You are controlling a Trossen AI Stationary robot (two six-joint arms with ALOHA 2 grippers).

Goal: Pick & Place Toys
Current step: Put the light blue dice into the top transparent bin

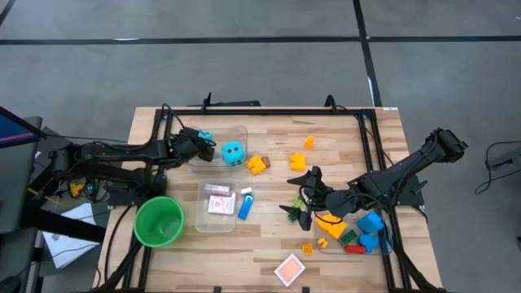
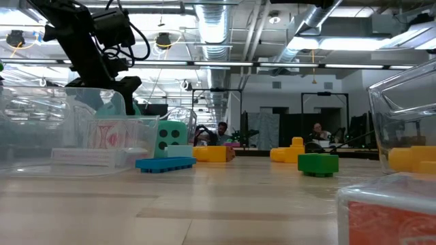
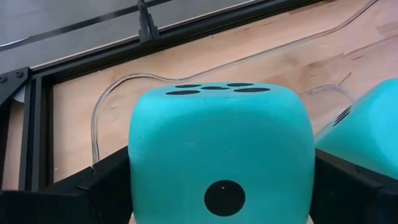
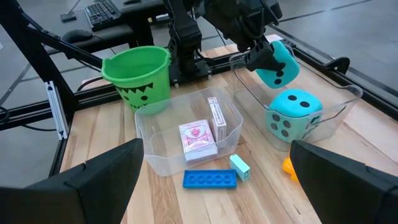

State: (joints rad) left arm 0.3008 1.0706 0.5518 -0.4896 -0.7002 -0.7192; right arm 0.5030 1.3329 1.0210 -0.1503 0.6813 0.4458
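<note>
floor (image 1: 244, 65): grey, dark seams | ceiling (image 2: 225, 27): exposed ducts, strip lights

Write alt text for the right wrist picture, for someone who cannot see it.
The left gripper holds a cyan foam die above a clear plastic bin containing a second cyan die. Nearby, another clear bin holds playing-card packs, beside a green cup.

A cyan foam die with black dots (image 4: 278, 64) sits between the left gripper's (image 4: 264, 57) fingers, above the far clear plastic bin (image 1: 236, 130), where a second cyan foam die (image 1: 233, 152) lies. A nearer clear bin (image 1: 201, 224) holds red-and-white playing cards (image 1: 220, 203), with the green plastic cup (image 1: 159, 220) to its left. The right gripper (image 1: 303, 199) hangs beside a third clear bin (image 1: 326, 248) on the right, which holds plastic bricks (image 1: 356, 229).
</note>
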